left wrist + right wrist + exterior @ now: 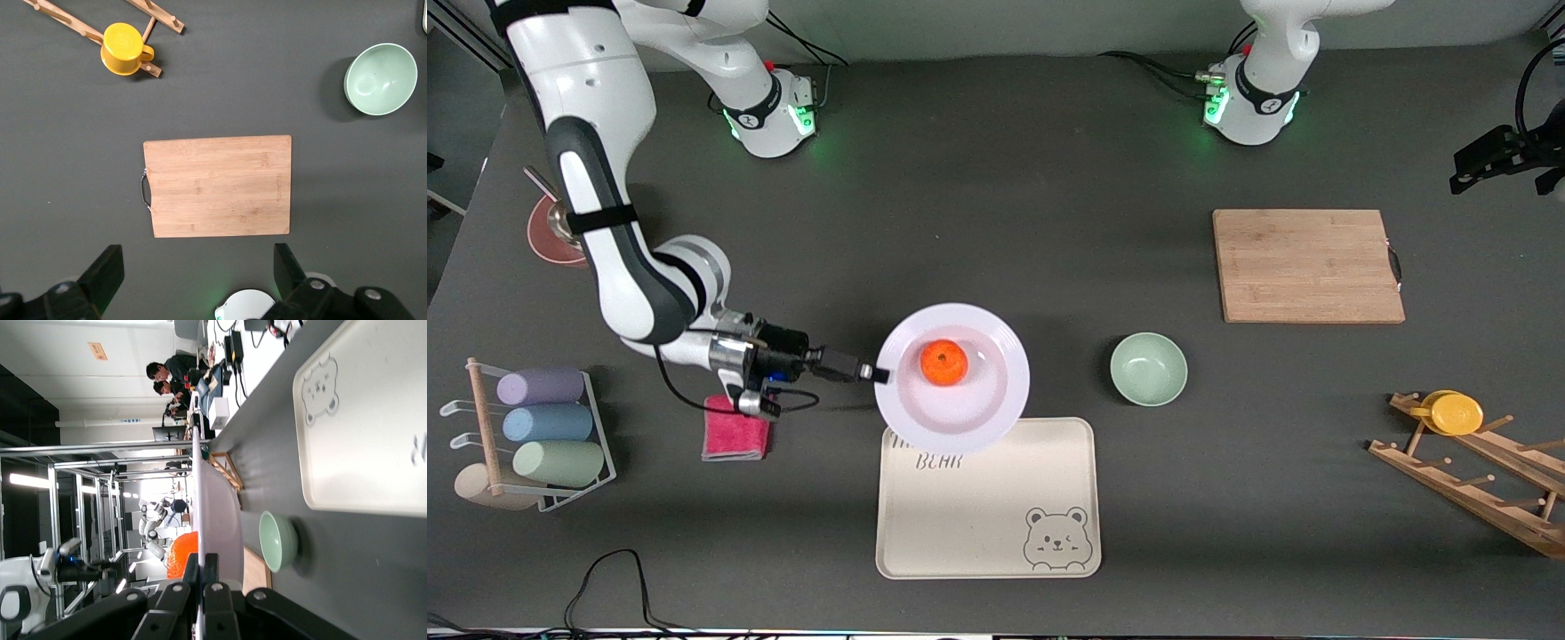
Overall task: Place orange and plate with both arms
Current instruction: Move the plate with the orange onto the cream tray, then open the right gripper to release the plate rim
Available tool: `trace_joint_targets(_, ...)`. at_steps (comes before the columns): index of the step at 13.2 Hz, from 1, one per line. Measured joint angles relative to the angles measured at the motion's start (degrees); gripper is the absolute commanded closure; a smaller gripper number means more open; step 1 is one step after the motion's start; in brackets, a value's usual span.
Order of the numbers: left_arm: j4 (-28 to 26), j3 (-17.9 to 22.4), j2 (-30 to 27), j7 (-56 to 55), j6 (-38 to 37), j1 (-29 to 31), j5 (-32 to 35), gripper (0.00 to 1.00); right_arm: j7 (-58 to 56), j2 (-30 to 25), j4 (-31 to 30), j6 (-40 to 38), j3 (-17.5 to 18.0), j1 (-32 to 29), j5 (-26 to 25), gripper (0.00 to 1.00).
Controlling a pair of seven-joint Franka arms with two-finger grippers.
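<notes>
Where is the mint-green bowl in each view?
Front view: the mint-green bowl sits on the table between the plate and the cutting board.
Left wrist view: at the picture's edge, apart from the board.
Right wrist view: beside the held plate, bowl.
Shared landmark: the cutting board.

A dark grey table carries a cream bear tray near the front-camera edge, with a mint-green bowl just beside it toward the left arm's end. A wooden cutting board lies closer to the bases' edge. A pink cloth and cup racks sit at the table's ends.
</notes>
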Motion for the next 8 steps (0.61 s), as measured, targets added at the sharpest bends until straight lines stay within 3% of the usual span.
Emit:
trace_joint_targets(5,0.25,-0.37,0.00,-0.52,0.00,-0.03,-0.19,0.00,7.51,14.90,21.73,5.15,0.20,0.97,-0.07,1.00)
trace_joint_targets(8,0.26,-0.35,0.16,-0.80,0.72,-0.03,-0.19,0.00,8.27,21.59,29.42,9.01,0.24,2.58,-0.07,1.00)
